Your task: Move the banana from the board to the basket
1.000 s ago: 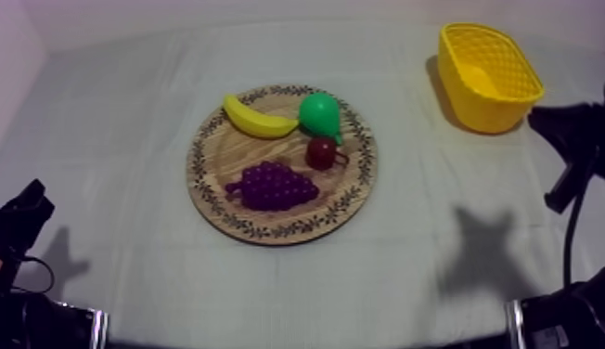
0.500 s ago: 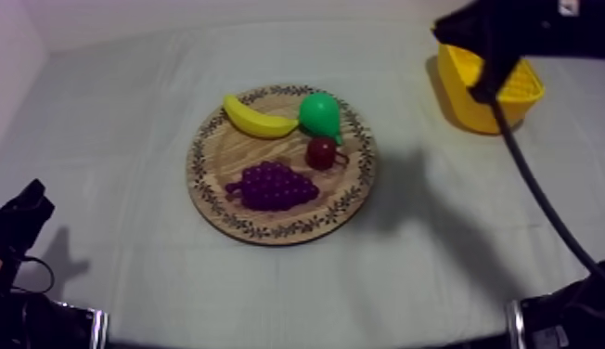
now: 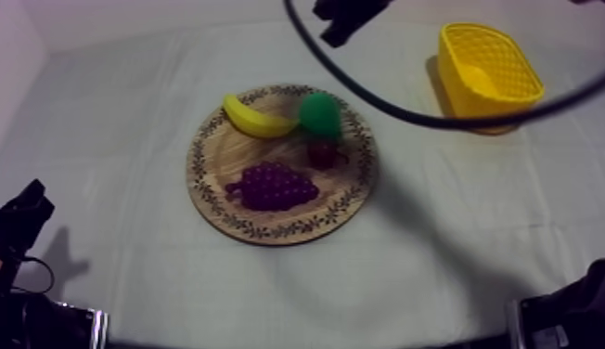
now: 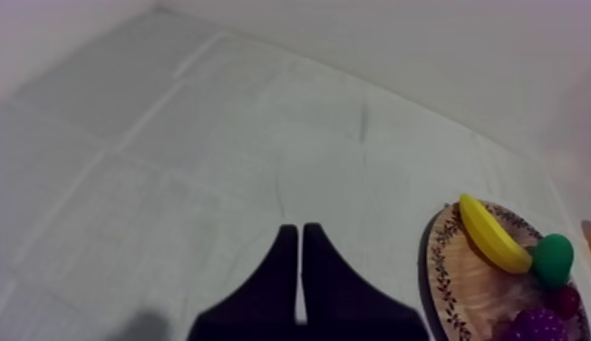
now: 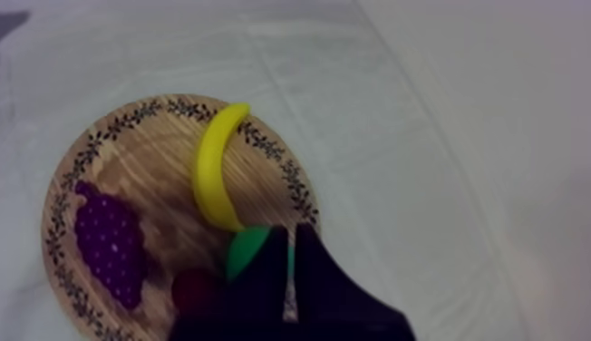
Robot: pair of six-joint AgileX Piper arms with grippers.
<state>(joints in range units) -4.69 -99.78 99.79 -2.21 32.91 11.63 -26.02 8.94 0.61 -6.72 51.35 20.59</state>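
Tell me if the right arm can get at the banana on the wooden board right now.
Probably yes. The curved yellow toy banana lies uncovered on the round wooden board, and the right gripper hangs over the board by the green pear. It is shut, so it must open first.

Soft, rather dim overhead light; a broad shadow (image 3: 427, 218) darkens the board's (image 3: 213, 176) right side and the table (image 3: 121, 121) beyond.

Banana (image 3: 258, 119) on board (image 3: 221, 156), pear (image 3: 320, 114) seemingly beside
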